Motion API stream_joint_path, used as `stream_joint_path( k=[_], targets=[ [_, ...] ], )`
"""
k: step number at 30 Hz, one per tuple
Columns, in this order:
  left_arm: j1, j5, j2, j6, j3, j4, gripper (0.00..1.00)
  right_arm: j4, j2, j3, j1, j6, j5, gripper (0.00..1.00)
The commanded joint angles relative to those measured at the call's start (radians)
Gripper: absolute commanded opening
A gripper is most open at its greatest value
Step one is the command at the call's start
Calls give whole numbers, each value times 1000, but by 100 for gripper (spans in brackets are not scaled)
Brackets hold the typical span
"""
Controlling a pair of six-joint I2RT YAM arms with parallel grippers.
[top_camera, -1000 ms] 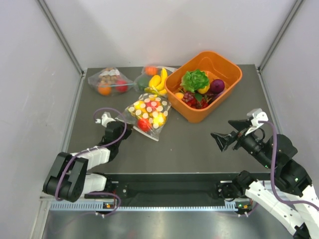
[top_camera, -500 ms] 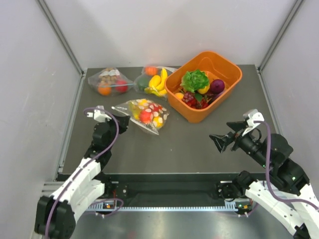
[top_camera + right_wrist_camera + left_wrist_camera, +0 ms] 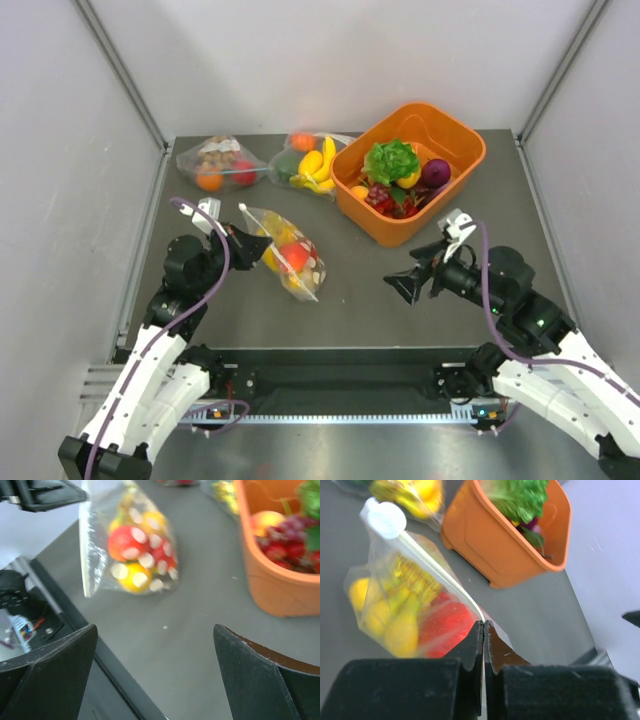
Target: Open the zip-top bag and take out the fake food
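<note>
The polka-dot zip-top bag (image 3: 285, 255) hangs tilted over the left of the table, holding yellow and red fake food (image 3: 294, 257). My left gripper (image 3: 243, 240) is shut on the bag's top zip edge and holds it up. In the left wrist view the zip strip (image 3: 451, 582) runs from a white slider (image 3: 384, 519) down into my shut gripper (image 3: 483, 625), with the fruit (image 3: 400, 620) below. My right gripper (image 3: 408, 286) is open and empty, to the right of the bag. The right wrist view shows the bag (image 3: 135, 550) ahead of the open gripper (image 3: 155, 645).
An orange bin (image 3: 462, 150) with lettuce, grapes and other toys stands at the back right. Two plain clear bags of toy food (image 3: 220, 163) (image 3: 305, 160) lie at the back. The table's front rail (image 3: 75, 615) is in front of the bag.
My left gripper lifted the dotted bag off the table. My right arm swung left toward the bag, still open.
</note>
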State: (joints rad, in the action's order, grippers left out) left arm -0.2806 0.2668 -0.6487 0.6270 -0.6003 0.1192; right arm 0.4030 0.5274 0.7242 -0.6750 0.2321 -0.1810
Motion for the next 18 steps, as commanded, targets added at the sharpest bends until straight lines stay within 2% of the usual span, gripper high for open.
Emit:
stream_joint_path(
  k=[1, 3, 6, 9, 14, 18],
  targets=[
    [-3, 120, 23, -19, -61, 22, 0, -179, 83, 14, -93, 33, 4, 97],
    [-3, 132, 20, -18, -59, 25, 0, -226, 140, 29, -165, 26, 111, 97],
    [-9, 129, 9, -3, -36, 23, 0, -265, 279, 89, -402, -5, 318, 98],
    [-47, 23, 7, -29, -15, 34, 0, -317, 466, 173, -515, -16, 473, 98],
    [-126, -118, -8, -62, -30, 68, 0, -469, 614, 202, -575, 38, 603, 98],
    [-234, -256, -17, -75, -38, 83, 0, -523, 739, 269, -635, 26, 695, 99]
  ],
)
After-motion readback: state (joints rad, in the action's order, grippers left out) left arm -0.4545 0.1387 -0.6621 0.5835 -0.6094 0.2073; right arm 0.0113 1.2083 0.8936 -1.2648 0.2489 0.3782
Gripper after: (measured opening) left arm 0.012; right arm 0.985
